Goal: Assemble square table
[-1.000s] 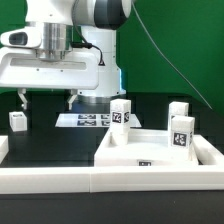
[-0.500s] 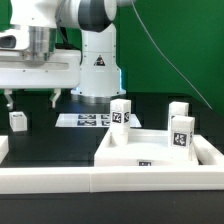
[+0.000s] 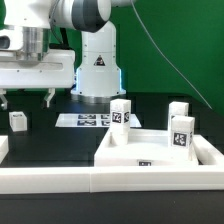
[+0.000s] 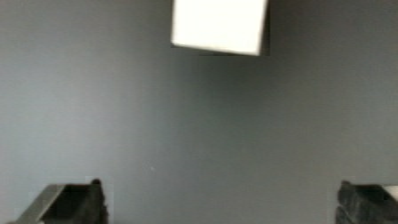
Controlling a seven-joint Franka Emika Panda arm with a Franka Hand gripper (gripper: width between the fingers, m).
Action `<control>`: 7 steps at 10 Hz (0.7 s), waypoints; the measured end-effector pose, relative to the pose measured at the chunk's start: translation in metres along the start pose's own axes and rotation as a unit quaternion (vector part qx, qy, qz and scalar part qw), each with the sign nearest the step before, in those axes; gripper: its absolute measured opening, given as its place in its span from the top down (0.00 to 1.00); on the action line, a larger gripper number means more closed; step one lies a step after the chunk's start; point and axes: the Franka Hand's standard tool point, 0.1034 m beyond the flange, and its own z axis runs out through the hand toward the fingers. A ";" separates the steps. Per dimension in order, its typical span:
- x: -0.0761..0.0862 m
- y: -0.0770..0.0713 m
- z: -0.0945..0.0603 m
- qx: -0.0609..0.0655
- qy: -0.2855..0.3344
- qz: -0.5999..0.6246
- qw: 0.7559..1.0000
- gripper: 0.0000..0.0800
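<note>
The square table slab [image 3: 150, 148] lies at the front on the exterior view's right, with a tag on its front edge [image 3: 145, 163]. Three tagged white legs stand upright on it: one [image 3: 121, 114] toward the left and two [image 3: 181, 131] at the right. A fourth white leg [image 3: 18, 121] stands on the black table at the exterior view's left. My gripper [image 3: 26, 99] hangs open and empty above and just behind that leg. In the wrist view my dark fingertips [image 4: 71, 203] stand wide apart over grey surface, and a white leg [image 4: 221, 26] shows ahead of them.
The marker board [image 3: 84, 120] lies flat behind the slab near the robot base [image 3: 97, 70]. Long white border rails [image 3: 60, 178] run along the front edge. A green wall stands behind.
My gripper has moved toward the exterior view's left, from near the marker board to above the lone leg. The parts have not moved.
</note>
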 end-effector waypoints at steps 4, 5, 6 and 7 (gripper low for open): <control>0.005 -0.006 0.007 0.026 -0.050 0.011 0.998 0.19; 0.010 -0.010 0.010 0.034 -0.076 0.008 0.996 0.19; 0.008 -0.006 0.015 0.035 -0.087 0.006 0.996 0.19; 0.002 -0.006 0.019 0.048 -0.119 0.006 0.992 0.19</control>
